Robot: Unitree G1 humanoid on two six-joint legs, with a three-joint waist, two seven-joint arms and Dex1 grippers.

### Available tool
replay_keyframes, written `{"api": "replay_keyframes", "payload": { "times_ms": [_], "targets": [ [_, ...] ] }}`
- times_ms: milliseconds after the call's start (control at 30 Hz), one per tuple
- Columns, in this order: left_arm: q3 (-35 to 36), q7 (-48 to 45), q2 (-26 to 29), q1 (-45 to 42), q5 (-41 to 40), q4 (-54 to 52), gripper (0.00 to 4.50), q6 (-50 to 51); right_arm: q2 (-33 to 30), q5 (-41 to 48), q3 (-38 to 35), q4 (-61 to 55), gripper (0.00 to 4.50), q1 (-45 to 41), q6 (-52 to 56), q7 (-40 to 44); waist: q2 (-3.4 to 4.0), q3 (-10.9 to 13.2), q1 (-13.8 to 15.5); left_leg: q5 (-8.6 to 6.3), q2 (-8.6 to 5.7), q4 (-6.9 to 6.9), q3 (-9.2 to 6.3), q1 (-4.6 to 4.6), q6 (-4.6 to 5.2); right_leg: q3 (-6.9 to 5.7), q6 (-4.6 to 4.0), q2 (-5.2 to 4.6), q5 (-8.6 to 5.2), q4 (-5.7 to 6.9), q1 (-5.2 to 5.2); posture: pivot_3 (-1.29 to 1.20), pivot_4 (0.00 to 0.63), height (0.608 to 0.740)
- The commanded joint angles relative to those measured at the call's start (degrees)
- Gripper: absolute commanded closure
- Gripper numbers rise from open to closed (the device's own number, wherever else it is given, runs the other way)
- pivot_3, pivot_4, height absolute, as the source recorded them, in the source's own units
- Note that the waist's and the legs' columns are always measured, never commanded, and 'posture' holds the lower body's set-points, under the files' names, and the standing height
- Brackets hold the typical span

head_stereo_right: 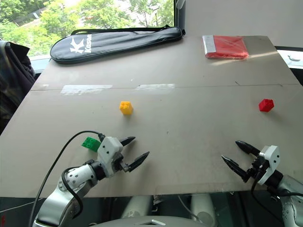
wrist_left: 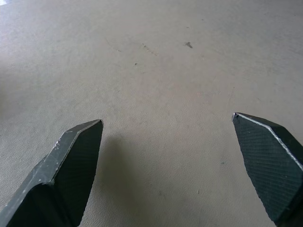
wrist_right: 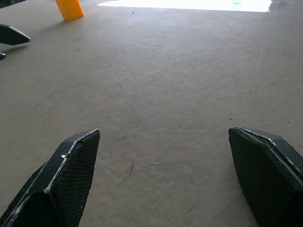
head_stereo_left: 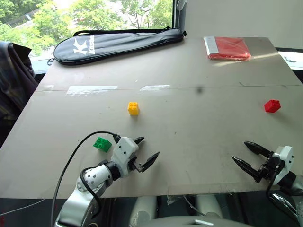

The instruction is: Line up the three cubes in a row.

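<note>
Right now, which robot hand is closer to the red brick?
Right. The right gripper sits open just below the red brick; the left gripper is far across the table, beside the green brick.

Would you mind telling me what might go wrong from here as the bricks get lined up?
The green brick lies right beside the left gripper, so a careless swing might knock it. The red brick sits near the table's right edge, where a nudge could tip it off. The yellow brick lies farther out.

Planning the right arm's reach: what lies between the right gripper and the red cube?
Nothing: in the left eye view, only bare table separates the open right gripper from the red cube.
</note>
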Motion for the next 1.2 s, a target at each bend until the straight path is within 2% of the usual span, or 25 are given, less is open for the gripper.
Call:
{"api": "replay_keyframes", "payload": {
  "times_ms": [33,467,1200],
  "targets": [
    [0.24,-0.96,0.24,1.11,-0.63,-1.04,0.03,-0.96,-1.4,-0.2,-1.61,0.96,0.0,0.21,-1.44,0.87,0.0,0.0,0.0,0.0,0.0,0.0,0.0,0.0,0.0,0.0,0.0,0.0,0.0,0.0,0.0,0.0,0.15,0.694],
    [0.31,-0.91,0.64,3.66,-1.2,-4.35,0.03,0.8,-4.52,0.39,-3.01,4.02,0.0,-1.58,-0.6,2.62,0.0,-0.06,-0.03,0.0,0.0,0.04,0.06,0.25,0.0,0.06,0.09,0.01,-0.06,0.05,0.22,0.0,0.15,0.694],
    [1.51,-0.79,0.58,4.27,-1.28,-2.63,0.03,-0.83,-4.48,1.22,-3.15,2.44,0.0,-2.0,1.49,1.29,-0.01,-0.06,-0.03,0.0,0.01,0.04,0.12,0.59,0.0,0.14,0.12,0.04,-0.08,0.1,0.52,0.0,0.15,0.694]
  ]
}}
